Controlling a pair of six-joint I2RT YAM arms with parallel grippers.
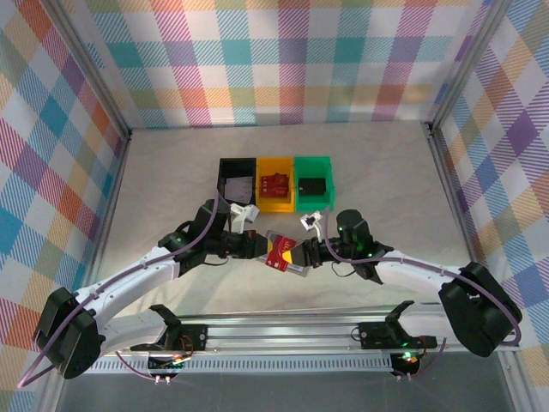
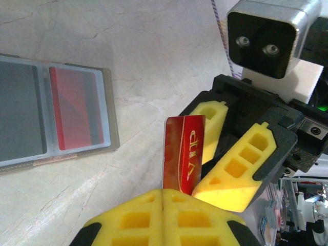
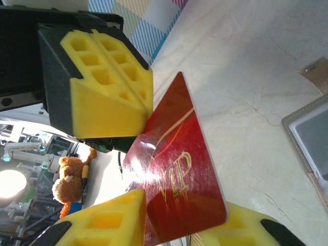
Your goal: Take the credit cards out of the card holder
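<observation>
A red credit card (image 2: pixel 180 154) marked VIP hangs above the table, and my left gripper (image 2: pixel 163 190) is shut on its near edge. My right gripper (image 2: pixel 204 174) reaches in from the opposite side, its yellow fingers standing apart on either side of this card (image 3: pixel 179 169). From the right wrist, my left gripper (image 3: pixel 148 105) pinches the card's far corner. The grey card holder (image 2: pixel 110 110) lies open on the table; another red card (image 2: pixel 77 110) and a grey one (image 2: pixel 18 115) sit in its pockets. From above, both grippers meet over the holder (image 1: pixel 292 269).
Three bins stand in a row behind the grippers: black (image 1: pixel 221 176), yellow (image 1: pixel 276 160) and green (image 1: pixel 314 160). The yellow one holds a red item. Checkered walls close off the table at the back and both sides.
</observation>
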